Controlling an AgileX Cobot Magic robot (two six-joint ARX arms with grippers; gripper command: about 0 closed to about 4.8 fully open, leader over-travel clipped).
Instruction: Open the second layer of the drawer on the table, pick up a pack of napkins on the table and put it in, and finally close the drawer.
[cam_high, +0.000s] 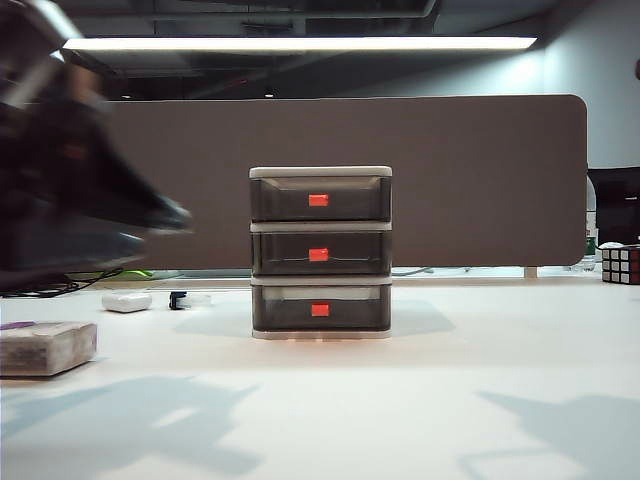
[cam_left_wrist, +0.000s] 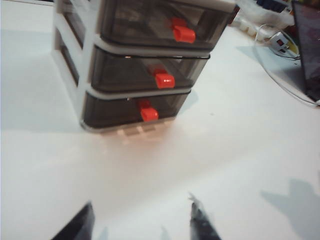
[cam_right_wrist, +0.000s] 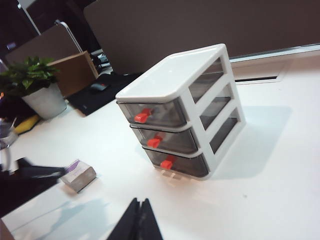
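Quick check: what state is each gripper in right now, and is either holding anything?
Left gripper: open, fingers spread, holding nothing, above the table in front of the drawer.
Right gripper: shut, fingers together, holding nothing.

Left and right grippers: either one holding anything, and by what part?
Nothing held. Left gripper has parted fingers with bare table between them; right gripper is shut on nothing.

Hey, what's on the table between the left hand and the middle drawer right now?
Only bare table. The left wrist view shows the left hand, fingers apart, facing the drawer and its second layer, all three tiers shut.
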